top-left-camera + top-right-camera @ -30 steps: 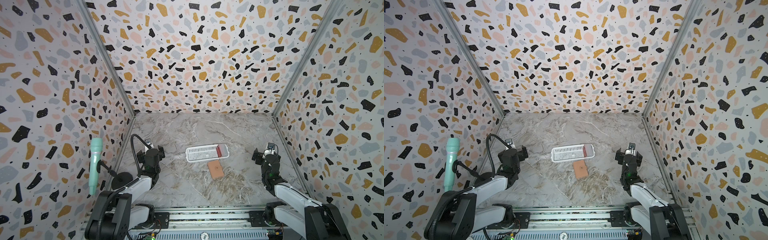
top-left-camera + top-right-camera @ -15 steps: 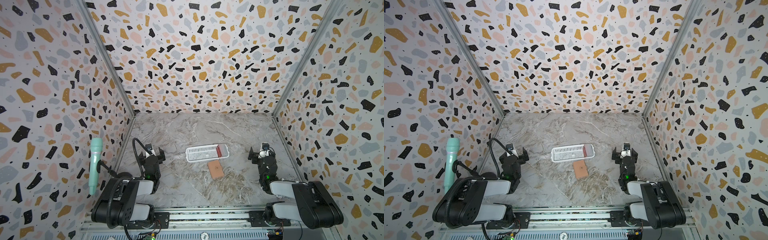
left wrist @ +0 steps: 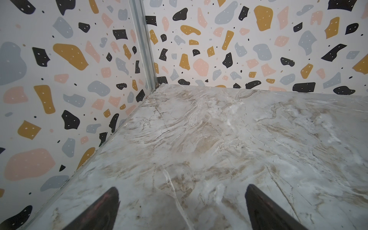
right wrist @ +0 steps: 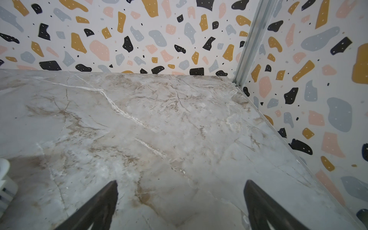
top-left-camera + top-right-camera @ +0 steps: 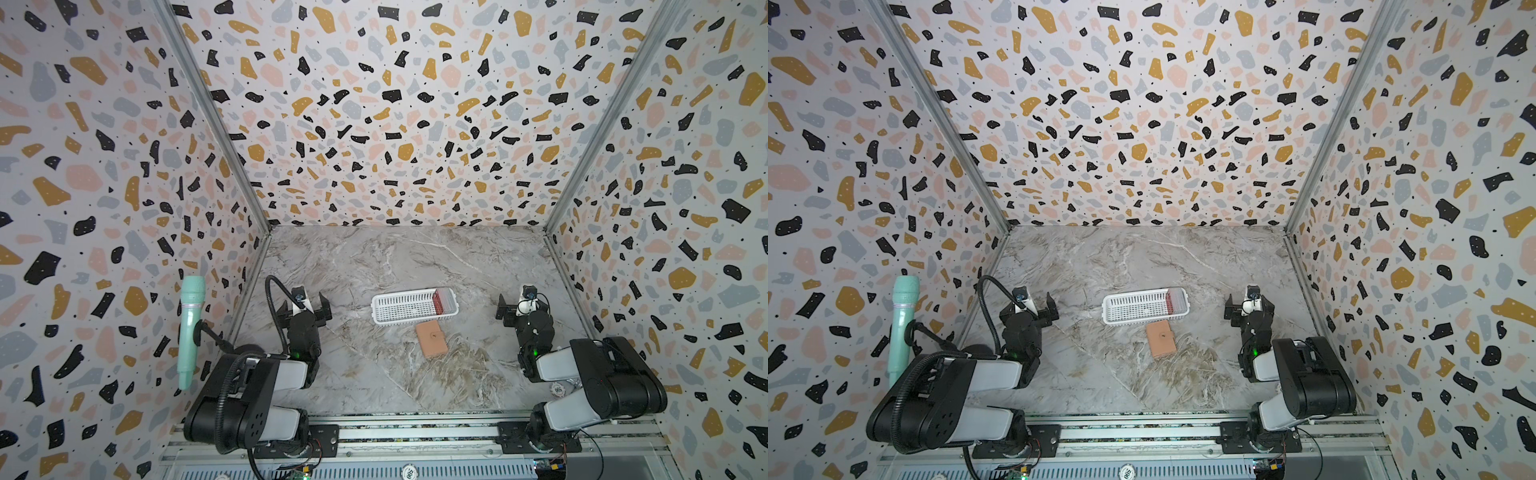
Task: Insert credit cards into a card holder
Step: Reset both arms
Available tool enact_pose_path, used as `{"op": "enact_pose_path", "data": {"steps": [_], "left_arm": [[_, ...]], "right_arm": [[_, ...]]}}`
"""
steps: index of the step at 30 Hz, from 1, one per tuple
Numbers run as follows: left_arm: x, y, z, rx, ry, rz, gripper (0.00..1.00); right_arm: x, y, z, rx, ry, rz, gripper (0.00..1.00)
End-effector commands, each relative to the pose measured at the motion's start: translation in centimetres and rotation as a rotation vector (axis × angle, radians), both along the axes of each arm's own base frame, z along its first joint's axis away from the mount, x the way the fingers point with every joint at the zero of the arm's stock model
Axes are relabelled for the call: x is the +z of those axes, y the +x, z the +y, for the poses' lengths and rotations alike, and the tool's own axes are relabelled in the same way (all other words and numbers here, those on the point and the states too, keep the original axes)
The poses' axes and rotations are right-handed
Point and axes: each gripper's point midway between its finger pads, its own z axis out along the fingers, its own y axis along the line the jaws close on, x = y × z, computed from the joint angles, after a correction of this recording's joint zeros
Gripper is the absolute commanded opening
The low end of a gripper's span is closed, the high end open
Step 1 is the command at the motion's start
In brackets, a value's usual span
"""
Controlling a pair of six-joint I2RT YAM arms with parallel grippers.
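Note:
In both top views the tan card holder (image 5: 432,339) (image 5: 1163,340) lies closed and flat on the marble floor, just in front of the white basket (image 5: 399,309) (image 5: 1129,309). Red credit cards (image 5: 441,300) (image 5: 1174,300) stand on edge in the basket's right end. My left gripper (image 5: 305,305) (image 5: 1036,305) hovers open to the left of the basket, well apart from it. To the basket's right, my right gripper (image 5: 521,309) (image 5: 1249,311) is open too. Each wrist view shows only bare marble between the spread fingers of the left gripper (image 3: 182,199) and the right gripper (image 4: 180,191).
Terrazzo-patterned walls close in the floor on the left, back and right. A mint-green microphone (image 5: 189,328) on a black gooseneck stands by the left wall. The metal rail (image 5: 415,436) carrying both arm bases runs along the front. A corner of the basket (image 4: 4,179) shows in the right wrist view.
Both arms have folded up, their elbows rising above the front rail. The grippers stay open and nearly where they were. Card holder and basket have not moved.

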Motion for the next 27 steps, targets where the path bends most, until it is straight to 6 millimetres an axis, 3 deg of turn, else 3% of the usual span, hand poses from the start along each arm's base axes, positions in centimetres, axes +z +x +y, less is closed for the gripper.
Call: {"op": "enact_pose_path", "data": {"steps": [1,3,5,6,27], "left_arm": [[1.3,0.2,-0.2,-0.019,0.007,-0.055,1.0],[1.2,0.3,-0.5,-0.044,0.01,-0.055,1.0],[1.2,0.3,-0.6,-0.052,0.01,-0.054,1.0],[1.2,0.3,-0.6,-0.052,0.009,-0.054,1.0],[1.3,0.3,-0.5,-0.049,0.009,-0.056,1.0]], "right_arm": [[1.4,0.6,0.3,0.014,0.017,-0.043,0.99],[1.4,0.6,0.5,0.031,0.024,-0.044,0.99],[1.3,0.7,3.3,0.241,0.008,-0.032,0.99],[1.2,0.7,3.4,0.248,0.004,-0.025,0.99],[1.2,0.9,2.9,0.22,0.014,-0.024,0.99]]}}
